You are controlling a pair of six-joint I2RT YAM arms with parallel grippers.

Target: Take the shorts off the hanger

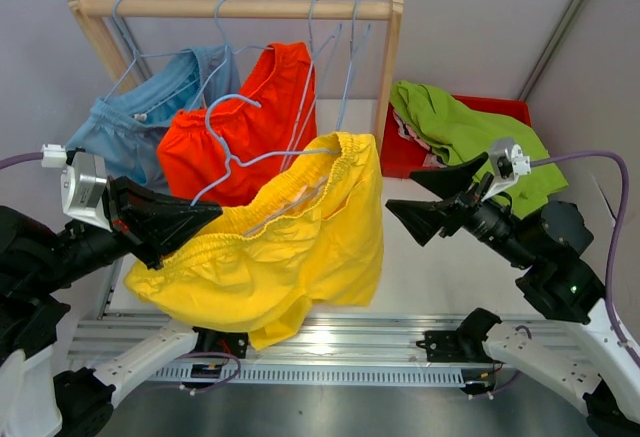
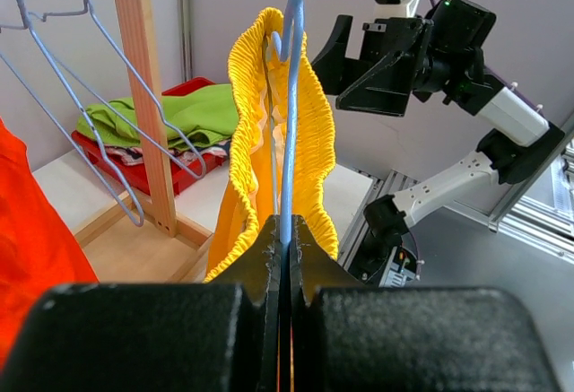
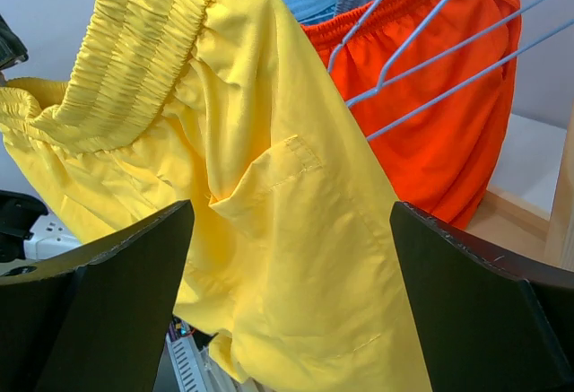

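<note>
Shorts (image 1: 300,247), yellow: soft, light, limp (waistband (image 3: 134,60) likely best hold); left gripper (image 2: 285,230) clamps hanger (image 2: 291,96), right gripper (image 1: 405,192) jaws wide.

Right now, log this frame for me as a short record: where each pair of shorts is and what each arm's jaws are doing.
yellow shorts: on the blue hanger, hook clear of the wooden rail
left arm: jaws shut on the blue hanger
right arm: jaws open beside the yellow shorts, nothing gripped
orange-red shorts: hanging on rail
light blue shorts: hanging on rail
lime green shorts: off hanger, over the red bin
</note>
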